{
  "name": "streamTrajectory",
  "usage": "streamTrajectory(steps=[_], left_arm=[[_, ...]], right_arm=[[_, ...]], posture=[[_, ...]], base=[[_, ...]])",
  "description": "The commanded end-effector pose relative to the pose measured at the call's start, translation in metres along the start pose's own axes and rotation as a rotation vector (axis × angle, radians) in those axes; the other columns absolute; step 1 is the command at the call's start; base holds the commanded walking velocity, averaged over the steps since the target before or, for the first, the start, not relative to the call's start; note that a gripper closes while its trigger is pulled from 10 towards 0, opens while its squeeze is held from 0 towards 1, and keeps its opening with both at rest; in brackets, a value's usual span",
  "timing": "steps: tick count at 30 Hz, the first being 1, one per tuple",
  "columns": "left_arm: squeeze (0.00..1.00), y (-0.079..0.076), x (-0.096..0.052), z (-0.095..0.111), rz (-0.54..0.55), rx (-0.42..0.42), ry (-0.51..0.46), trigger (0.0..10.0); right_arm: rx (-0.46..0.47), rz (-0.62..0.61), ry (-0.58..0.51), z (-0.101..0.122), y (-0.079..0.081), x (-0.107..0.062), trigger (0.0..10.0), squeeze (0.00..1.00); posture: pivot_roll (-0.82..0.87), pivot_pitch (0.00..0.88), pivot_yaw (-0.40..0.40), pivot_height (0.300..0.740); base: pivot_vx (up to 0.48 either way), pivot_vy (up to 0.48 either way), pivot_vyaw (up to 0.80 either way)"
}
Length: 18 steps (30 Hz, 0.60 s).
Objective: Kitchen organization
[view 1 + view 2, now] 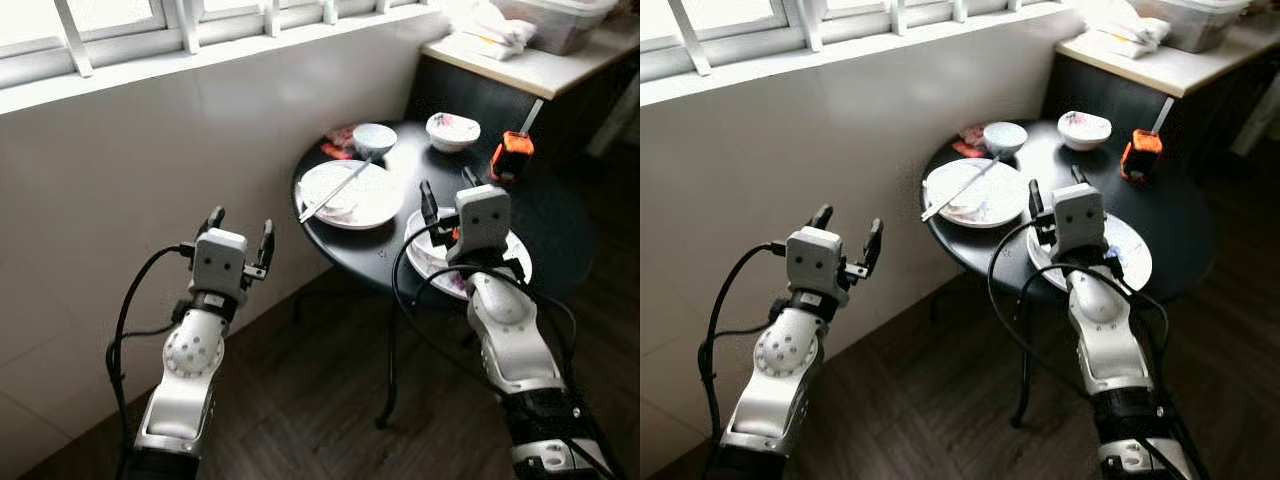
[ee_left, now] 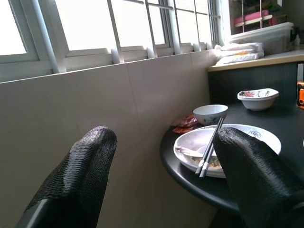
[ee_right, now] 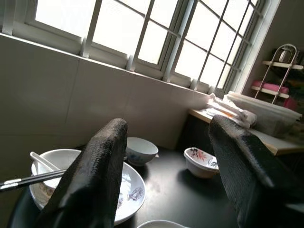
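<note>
- Nothing is cleared yet: plates [image 1: 352,196], bowls [image 1: 452,130] and chopsticks [image 1: 334,190] sit on the table [image 1: 545,215].
- Our left gripper [image 1: 240,236] and right gripper [image 1: 447,195] are spread, empty.

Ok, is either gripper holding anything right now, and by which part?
Nothing is held. The left gripper is open beside the table; the right gripper is open above a plate.

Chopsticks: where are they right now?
In the left eye view the chopsticks lie slanted across the large white plate on the round black table, window side, ahead and left of the right gripper.
</note>
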<state>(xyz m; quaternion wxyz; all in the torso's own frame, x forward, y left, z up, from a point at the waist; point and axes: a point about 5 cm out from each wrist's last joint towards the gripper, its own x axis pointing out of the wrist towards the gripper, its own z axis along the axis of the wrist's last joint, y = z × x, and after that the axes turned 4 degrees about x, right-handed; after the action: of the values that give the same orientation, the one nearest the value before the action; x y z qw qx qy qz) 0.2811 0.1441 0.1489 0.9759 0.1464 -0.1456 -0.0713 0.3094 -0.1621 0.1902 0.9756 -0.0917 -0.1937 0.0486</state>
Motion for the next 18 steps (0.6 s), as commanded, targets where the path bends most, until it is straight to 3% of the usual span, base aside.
streamTrajectory(steps=[1, 2, 5, 10, 18], left_arm=[[0.0, -0.002, -0.001, 0.003, -0.012, 0.001, -0.014, 10.0], [0.0, 0.0, -0.002, 0.003, -0.011, 0.007, -0.013, 10.0], [0.0, 0.004, -0.004, 0.003, -0.004, 0.015, -0.011, 10.0], [0.0, 0.005, -0.008, 0.001, -0.007, 0.017, -0.005, 10.0], [0.0, 0.002, -0.008, 0.003, -0.025, 0.006, -0.016, 10.0]], right_arm=[[-0.016, 0.035, 0.016, 0.005, 0.007, -0.01, 10.0, 0.0], [-0.035, 0.08, 0.049, 0.006, 0.014, -0.026, 10.0, 0.0], [-0.034, 0.139, 0.147, 0.001, 0.026, -0.054, 10.0, 0.0], [-0.072, 0.159, 0.216, -0.006, 0.034, -0.075, 10.0, 0.0], [-0.086, 0.114, 0.238, -0.004, 0.03, -0.076, 10.0, 0.0]], posture=[[-0.04, 0.0, -0.113, 0.74], [-0.04, 0.0, -0.115, 0.74], [-0.04, 0.0, -0.119, 0.74], [-0.04, 0.0, -0.112, 0.74], [-0.05, 0.0, -0.098, 0.74]], base=[[0.0, 0.0, 0.0], [0.0, 0.0, 0.0], [0.0, 0.0, 0.0], [0.0, 0.0, 0.0], [0.0, 0.0, 0.0]])
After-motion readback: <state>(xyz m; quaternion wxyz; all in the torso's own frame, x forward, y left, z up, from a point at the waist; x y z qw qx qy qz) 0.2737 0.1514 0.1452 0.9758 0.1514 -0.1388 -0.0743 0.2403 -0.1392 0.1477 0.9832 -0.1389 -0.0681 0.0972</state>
